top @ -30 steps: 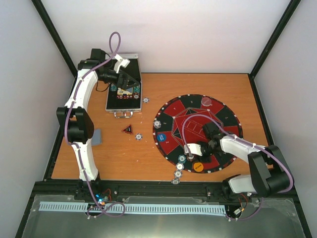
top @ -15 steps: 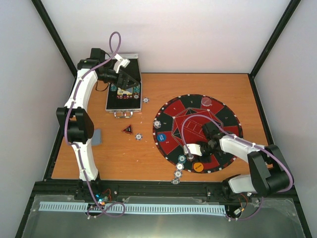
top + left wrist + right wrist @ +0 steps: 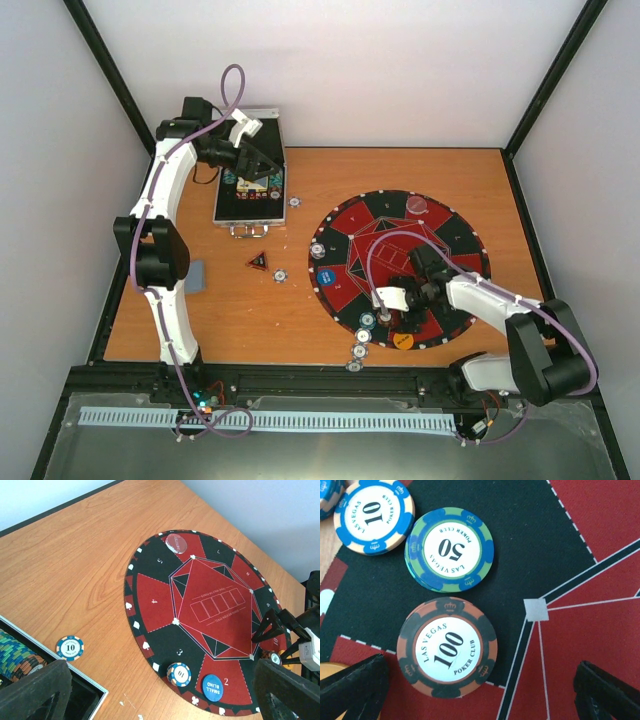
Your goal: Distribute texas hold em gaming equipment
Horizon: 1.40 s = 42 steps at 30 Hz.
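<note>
Right fingers (image 3: 355, 685) opened wide (100 chip (image 3: 447, 647) flat).

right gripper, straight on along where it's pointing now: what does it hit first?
Most likely the 100 chip, lying flat between the open jaws of the right gripper, off-centre. The poker mat sits directly under it. How far off the chip is remains hard to judge.

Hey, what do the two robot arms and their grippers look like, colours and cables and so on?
The left arm and right arm both have white curved shells between bulky black joints. A purple cable loops along each. The left gripper and right gripper carry black, wedge-shaped fingers with a matte, foam-like surface.
</note>
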Tool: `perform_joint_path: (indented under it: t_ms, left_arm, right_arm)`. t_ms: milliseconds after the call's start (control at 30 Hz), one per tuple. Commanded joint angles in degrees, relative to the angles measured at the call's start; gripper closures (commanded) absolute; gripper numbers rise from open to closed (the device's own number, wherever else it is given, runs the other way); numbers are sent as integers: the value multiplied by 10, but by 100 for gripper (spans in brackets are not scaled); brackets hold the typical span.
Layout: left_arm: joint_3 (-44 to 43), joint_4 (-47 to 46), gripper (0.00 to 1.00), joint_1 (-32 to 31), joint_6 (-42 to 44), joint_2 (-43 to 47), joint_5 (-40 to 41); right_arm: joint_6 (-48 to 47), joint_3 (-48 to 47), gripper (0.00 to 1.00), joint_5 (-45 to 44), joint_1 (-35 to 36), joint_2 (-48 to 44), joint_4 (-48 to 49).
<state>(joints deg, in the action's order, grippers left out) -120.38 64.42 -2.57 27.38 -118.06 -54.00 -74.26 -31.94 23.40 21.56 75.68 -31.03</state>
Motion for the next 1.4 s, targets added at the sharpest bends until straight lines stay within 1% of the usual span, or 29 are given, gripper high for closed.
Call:
perform_joint_path:
  t_ms: [0, 133, 267, 400, 467, 533, 600, 633, 667, 700, 767, 800, 833, 900, 967, 1033, 1100, 1133, 1167, 1200, 1267, 1367]
  left_arm:
    - [-21, 5, 0, 6, 17, 22, 2]
    - [-21, 2, 0, 5, 11, 27, 3]
    - [-21, -2, 0, 5, 6, 33, 6]
    - [-18, -5, 0, 5, 4, 42, 17]
    - [-15, -9, 0, 5, 1, 48, 30]
    - [-5, -15, 0, 6, -3, 56, 53]
    - [1, -15, 0, 8, -5, 65, 79]
    - [4, -13, 0, 11, -7, 71, 91]
    - [10, -12, 0, 16, -10, 77, 101]
    - [15, -11, 0, 23, -12, 82, 113]
    - [28, -10, 0, 40, -20, 98, 146]
    - [37, -10, 0, 50, -24, 106, 165]
    - [49, -10, 0, 62, -28, 118, 185]
    - [78, -4, 0, 84, -33, 140, 242]
    - [128, -1, 0, 95, -41, 162, 336]
    - [220, -20, 0, 103, -50, 190, 440]
    - [322, -51, 0, 109, -52, 219, 529]
    - [367, -57, 0, 111, -52, 229, 559]
    - [407, -56, 0, 115, -52, 237, 571]
    - [436, -50, 0, 119, -53, 242, 566]
    - [476, -31, 0, 120, -58, 242, 538]
    - [502, -22, 0, 120, -69, 238, 494]
  right_arm:
    - [-14, 9, 0, -41, 3, -16, -30]
    - [-10, 5, 0, -41, 3, -34, -28]
    - [0, -29, 0, -18, 3, -48, -43]
    - [-15, -49, 0, -6, 3, -68, -55]
    - [-18, -53, 0, -7, 3, -85, -48]
    - [7, -63, 0, 9, 3, -103, -22]
    - [74, -73, 0, 34, 3, -129, 40]
    - [130, -74, 0, 38, 3, -141, 90]
    - [203, -74, 0, 33, 3, -152, 180]
    - [281, -76, 0, 13, 3, -157, 250]
    - [431, -84, 0, -67, 3, -153, 367]
    - [489, -101, 0, -110, 2, -143, 391]
    - [532, -127, 0, -134, 0, -129, 390]
    - [588, -192, 0, -157, -2, -90, 346]
    - [645, -264, 0, -179, -2, -44, 289]
    - [686, -321, 0, -193, -2, -2, 242]
    - [717, -342, 0, -217, -1, 21, 236]
    - [729, -340, 0, -230, -1, 26, 243]
    - [734, -333, 0, -234, -1, 29, 255]
    - [733, -321, 0, -227, -1, 27, 273]
    - [727, -288, 0, -210, 0, 22, 309]
    - [715, -265, 0, -189, 3, 18, 335]
